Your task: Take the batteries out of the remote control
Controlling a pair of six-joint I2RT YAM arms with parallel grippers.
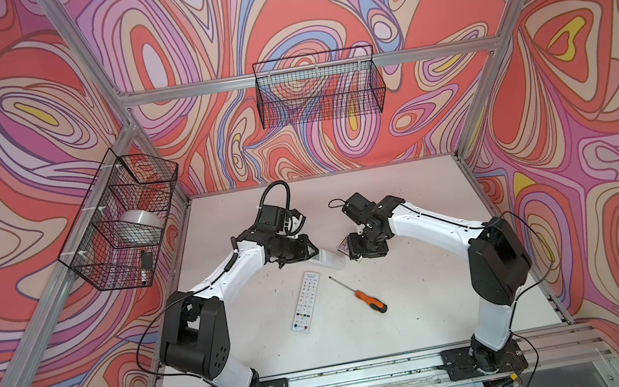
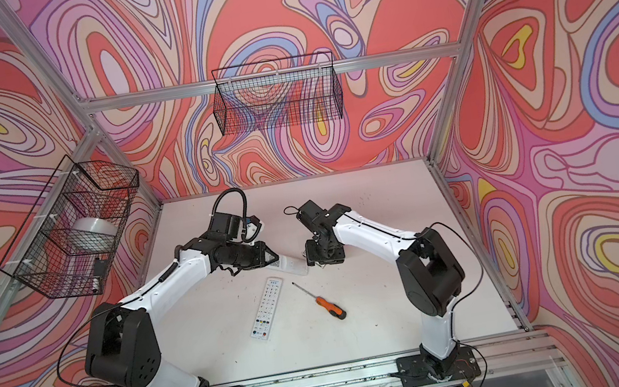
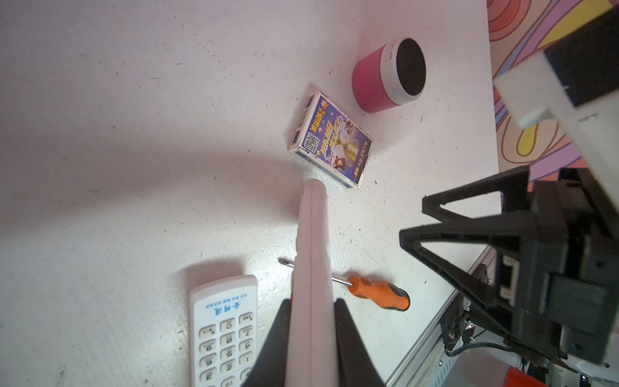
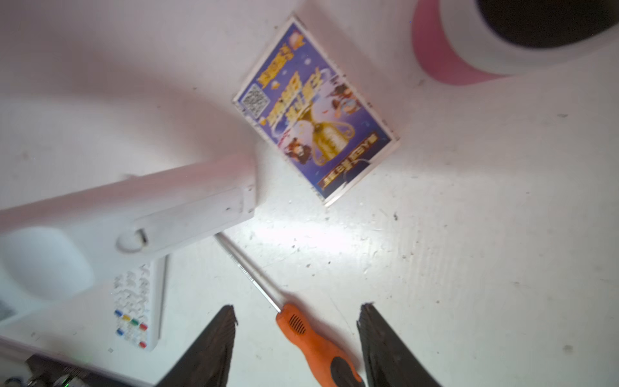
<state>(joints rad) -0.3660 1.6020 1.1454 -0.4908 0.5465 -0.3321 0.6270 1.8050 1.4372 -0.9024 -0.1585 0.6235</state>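
**Top views.** My left gripper is clamped on one end of the remote control. It holds the remote raised above the table, with the free end pointing toward my right gripper. That gripper points downward just beside the free end, and from here I cannot tell how its jaws stand. In both top views a second remote lies keys-up nearer my bases, with the screwdriver near it on the right.

**Left wrist view.** My two left fingers press the remote control's broad faces, so its narrow seamed edge faces the camera. Beyond its tip lie a blue card box and a pink speaker, close together but apart.

**Right wrist view.** My right jaws stand apart with nothing between them. The screwdriver's orange handle, lying on the table, shows through the gap. The remote control's back faces this camera with its cover panel in place, so the batteries are out of sight. The picture is blurred.
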